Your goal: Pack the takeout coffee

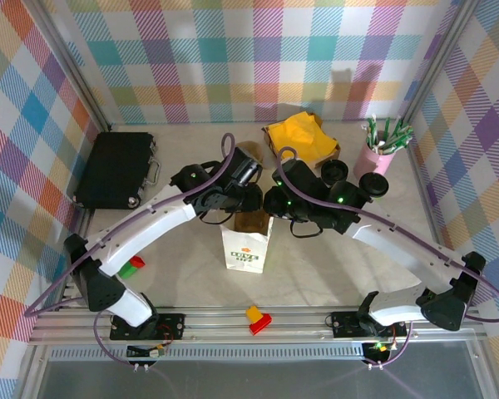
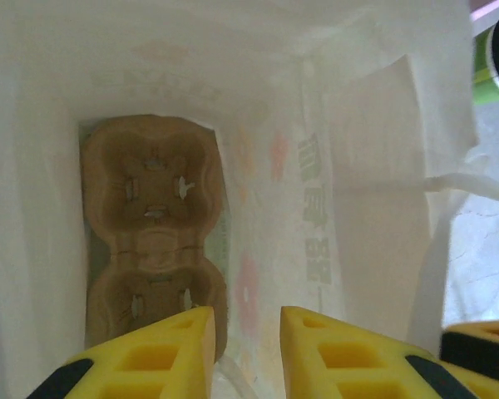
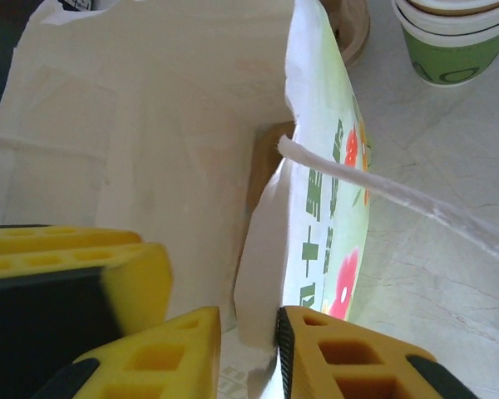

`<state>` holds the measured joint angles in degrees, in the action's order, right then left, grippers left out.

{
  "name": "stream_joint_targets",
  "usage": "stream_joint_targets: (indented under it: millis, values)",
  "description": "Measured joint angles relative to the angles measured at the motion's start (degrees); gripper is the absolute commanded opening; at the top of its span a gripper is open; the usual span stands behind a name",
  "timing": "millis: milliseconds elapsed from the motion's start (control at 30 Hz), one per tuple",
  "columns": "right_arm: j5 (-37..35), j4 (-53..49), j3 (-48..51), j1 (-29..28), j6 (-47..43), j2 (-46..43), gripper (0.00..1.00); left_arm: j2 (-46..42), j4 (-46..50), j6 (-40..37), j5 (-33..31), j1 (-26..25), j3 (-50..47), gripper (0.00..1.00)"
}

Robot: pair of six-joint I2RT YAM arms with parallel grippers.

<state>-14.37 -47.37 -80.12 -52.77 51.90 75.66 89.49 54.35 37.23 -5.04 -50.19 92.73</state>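
Far left on the worktop point(image 1: 316, 274) we log a black case point(image 1: 116, 170), 10 o'clock from the paper bag point(image 1: 245, 245). A red-green block point(image 1: 133, 266) sits at 9 o'clock.

The left fingers point(image 2: 162, 349) sit at the bag mouth. There is a narrow gap between them with a sliver of white paper low in it; we cannot tell if they pinch it. A brown cup carrier point(image 2: 154, 249) lies on the bag floor, 11 o'clock from them.

The takeout coffee point(image 2: 484, 75) is at 2 o'clock from these fingers. It is outside the bag, past its right wall and well apart from them.

A red-yellow block point(image 1: 258, 318) is at 6 o'clock from the bag.

The right fingers point(image 3: 349, 349) are closing on the bag's printed side wall. A green cup with cream rims point(image 3: 449, 54) stands on the worktop at 1 o'clock from them, apart; we cannot tell if that is the coffee.

In the top view two black round lids point(image 1: 337, 172) sit just right of the right wrist. A yellow cloth point(image 1: 303, 137) is at 1 o'clock from the bag, and a pink straw cup point(image 1: 381, 154) at 2 o'clock.
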Motion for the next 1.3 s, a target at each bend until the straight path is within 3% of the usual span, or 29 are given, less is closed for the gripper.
stream_joint_targets:
  millis: [400,733,1300]
  values:
    - [0.3,3.0,2.7,0.3,1.5,-1.8,0.16,4.1,1.8,0.0,0.0,0.0,0.0,0.25]
    - [0.3,4.1,4.8,0.3,2.6,-4.0,0.12,7.4,2.6,0.9,0.0,0.0,-0.5,0.16]
    - [0.3,4.7,5.5,0.3,3.0,-4.5,0.06,7.3,-4.2,3.9,1.6,0.5,-13.7,0.06]
